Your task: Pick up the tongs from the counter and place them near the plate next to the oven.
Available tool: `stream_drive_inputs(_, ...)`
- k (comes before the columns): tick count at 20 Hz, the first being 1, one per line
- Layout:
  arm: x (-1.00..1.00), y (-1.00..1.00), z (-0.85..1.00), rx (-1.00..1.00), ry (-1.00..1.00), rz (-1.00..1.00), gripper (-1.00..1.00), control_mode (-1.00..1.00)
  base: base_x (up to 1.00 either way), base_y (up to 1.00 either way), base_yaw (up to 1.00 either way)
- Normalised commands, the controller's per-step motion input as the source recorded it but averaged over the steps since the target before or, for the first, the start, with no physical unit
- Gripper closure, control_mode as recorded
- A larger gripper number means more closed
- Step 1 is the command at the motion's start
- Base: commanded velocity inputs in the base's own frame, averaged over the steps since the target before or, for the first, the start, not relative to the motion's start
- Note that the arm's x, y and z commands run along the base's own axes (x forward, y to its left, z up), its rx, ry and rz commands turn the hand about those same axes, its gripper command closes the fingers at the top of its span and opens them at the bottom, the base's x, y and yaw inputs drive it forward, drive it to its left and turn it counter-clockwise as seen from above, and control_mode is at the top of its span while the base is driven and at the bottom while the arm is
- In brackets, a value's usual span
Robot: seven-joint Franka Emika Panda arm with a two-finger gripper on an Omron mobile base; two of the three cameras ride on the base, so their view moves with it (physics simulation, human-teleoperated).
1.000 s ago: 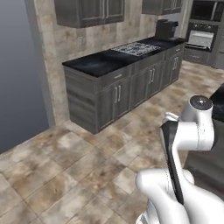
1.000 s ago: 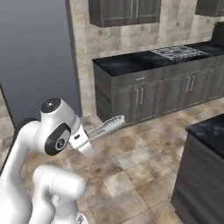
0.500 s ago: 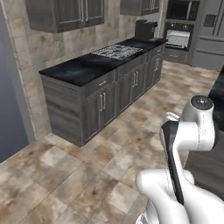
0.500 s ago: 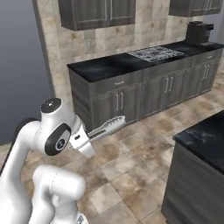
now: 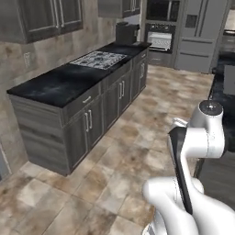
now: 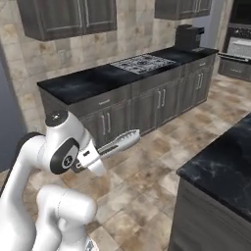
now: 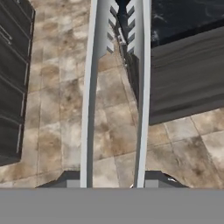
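Base is driving fwd along the counter (image 5: 59, 85); oven (image 5: 160, 39) is looming nearer. Gripper (image 7: 114, 177) is clamping the tongs (image 6: 117, 143), carried over the floor. Transport step; next needs reaching plate area.

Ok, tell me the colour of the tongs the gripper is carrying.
Silvery-white metal. The tongs show best in the hand view, their two long arms ending in scalloped tips.

The tongs (image 6: 119, 143) jut forward from the claw (image 6: 93, 158) above the floor (image 5: 137, 137), between the long surface (image 5: 69, 80) with its cooktop (image 5: 100, 59) on the left and another surface (image 6: 225, 166) on the right, with the oven (image 5: 159, 39) far ahead.
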Motion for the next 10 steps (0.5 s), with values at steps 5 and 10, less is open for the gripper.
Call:
stream_drive_inputs(5,0.00,0.00,0.00,0.00,0.00,0.00,1.00,1.00,0.89,0.00,-0.40)
stream_drive_inputs(10,0.00,0.00,0.00,0.00,0.00,0.00,1.00,1.00,0.97,0.05,-0.33)
